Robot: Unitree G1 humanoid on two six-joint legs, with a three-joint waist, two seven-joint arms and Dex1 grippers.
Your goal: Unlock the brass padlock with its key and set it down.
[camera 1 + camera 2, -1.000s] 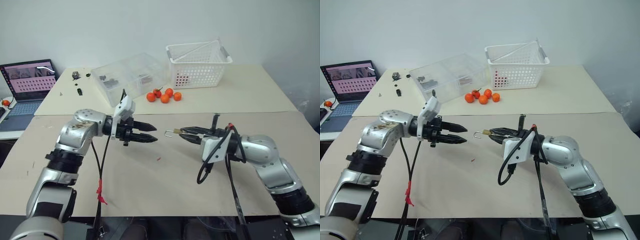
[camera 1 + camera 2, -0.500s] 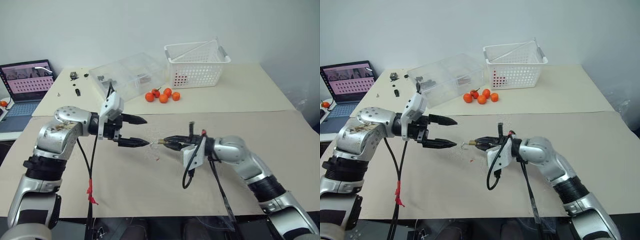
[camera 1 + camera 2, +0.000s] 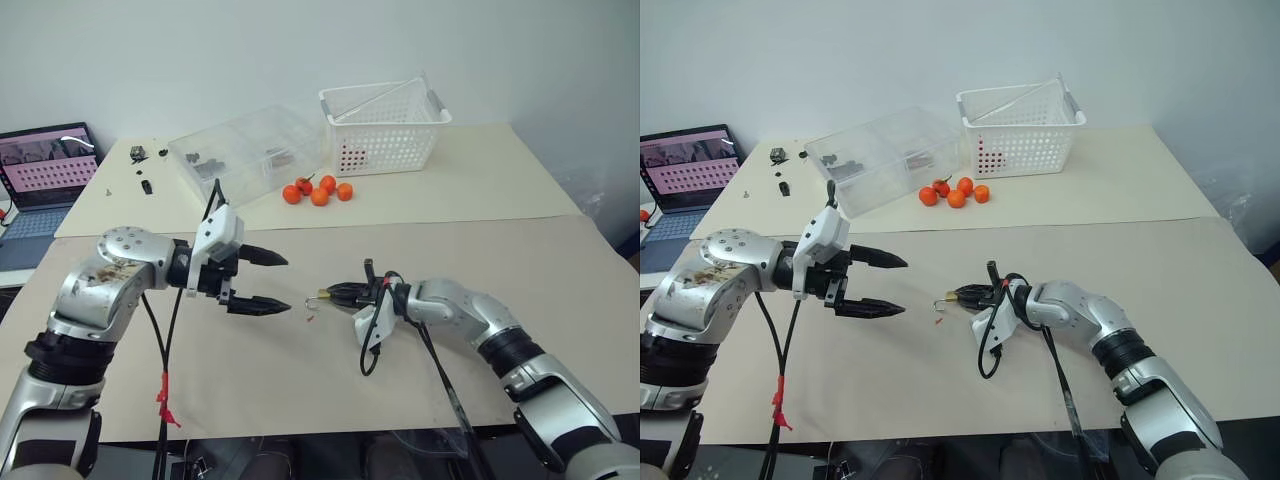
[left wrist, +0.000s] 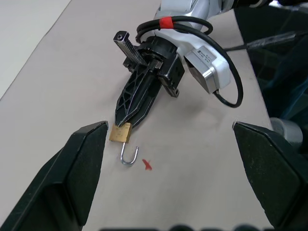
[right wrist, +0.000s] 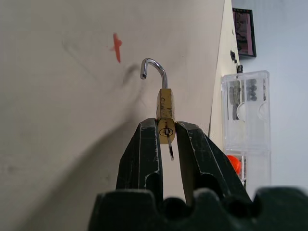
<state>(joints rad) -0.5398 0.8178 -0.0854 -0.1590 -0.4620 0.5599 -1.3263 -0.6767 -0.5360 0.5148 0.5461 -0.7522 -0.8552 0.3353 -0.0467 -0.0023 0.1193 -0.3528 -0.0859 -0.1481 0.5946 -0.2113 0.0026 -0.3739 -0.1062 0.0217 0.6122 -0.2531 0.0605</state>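
My right gripper (image 3: 337,293) is shut on the brass padlock (image 5: 165,108), pinching its small yellow body between both fingertips. The padlock's silvery shackle (image 4: 129,157) stands open like a hook and points away from the fingers. The thin key (image 5: 171,151) sticks out of the body's underside. The padlock (image 3: 322,294) is held low over the tan table mat (image 3: 420,390), close to its own shadow. My left gripper (image 3: 288,285) is open wide, a short way to the padlock's left, with nothing between its fingers (image 4: 84,161).
A tiny red speck (image 4: 147,165) lies on the mat just beside the shackle. At the back stand a white basket (image 3: 385,115), a clear plastic box (image 3: 245,155) and several small orange fruits (image 3: 317,190). A laptop (image 3: 40,170) sits at far left. Black cables hang from both wrists.
My left gripper has opened wide and drawn back a little from the padlock. My right gripper has sunk toward the mat, still holding the padlock.
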